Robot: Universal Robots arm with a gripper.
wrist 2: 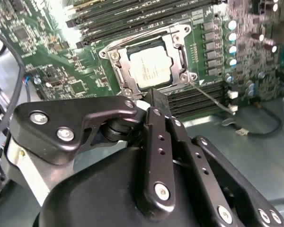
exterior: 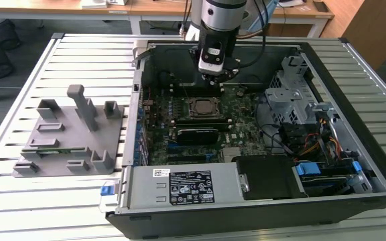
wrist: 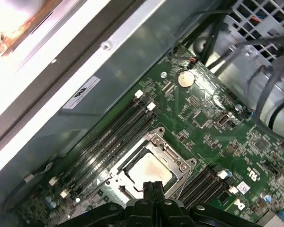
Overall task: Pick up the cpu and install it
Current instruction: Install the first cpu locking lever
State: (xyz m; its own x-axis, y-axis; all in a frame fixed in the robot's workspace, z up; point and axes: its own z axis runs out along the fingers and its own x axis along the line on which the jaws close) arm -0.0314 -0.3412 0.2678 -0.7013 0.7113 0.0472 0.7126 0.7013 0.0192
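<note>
The fingers (wrist: 146, 195) look pressed together, with only a thin seam between them and nothing held. The gripper (wrist 2: 155, 96) hangs over the open case (exterior: 354, 65), its closed tips pointing down at the edge of the socket (wrist 2: 117, 71). It shows in both wrist views and appears to be apart from the socket, though I can't tell how high above it.

The cpu (wrist 2: 150, 69) lies flat in that socket, silver top up, with the metal frame around all four sides. In the first wrist view the cpu (wrist: 150, 169) sits just beyond the fingertips.

Black memory slots (wrist: 118, 125) run along both sides of the socket on the green board (wrist: 213, 137), and a coin cell (wrist: 185, 79) sits farther out on the board.

In the exterior view the gripper (exterior: 214, 76) is over the far part of the board, close to the case's back wall, and the cpu (exterior: 202, 107) shows just nearer the camera. Nearer again are a black block (exterior: 194, 134) and then the power supply (exterior: 183, 186).

A grey fixture (exterior: 72, 135) with upright posts stands on the slatted table (exterior: 79, 55), well apart from the gripper and outside the case at the exterior view's left.
</note>
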